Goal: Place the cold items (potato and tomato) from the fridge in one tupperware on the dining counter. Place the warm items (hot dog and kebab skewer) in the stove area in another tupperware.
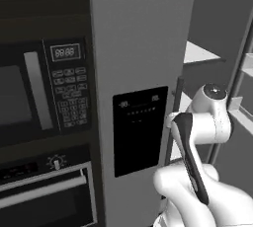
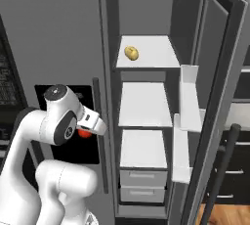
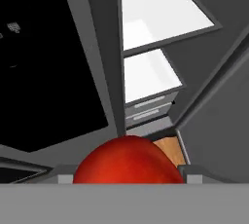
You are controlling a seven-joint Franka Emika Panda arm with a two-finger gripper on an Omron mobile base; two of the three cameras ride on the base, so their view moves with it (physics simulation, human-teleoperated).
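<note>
A red tomato (image 3: 127, 162) sits between my gripper's (image 3: 127, 179) two fingertips in the hand view, and the jaws are closed on it. From the right base view, the tomato (image 2: 85, 133) peeks out as a red patch under the hand, in front of the fridge's shut left door. My gripper (image 2: 88, 129) hangs there, left of the open compartment. A yellow-brown potato (image 2: 131, 53) lies on the top white shelf (image 2: 156, 55) inside the fridge, above and to the right of my hand.
The fridge's right door (image 2: 217, 97) stands swung open with white door bins (image 2: 188, 97). Two lower shelves and two drawers (image 2: 144, 185) fill the compartment. A black dispenser panel (image 1: 140, 130) is on the left door. A microwave (image 1: 29, 93) and an oven (image 1: 44, 191) stand further left.
</note>
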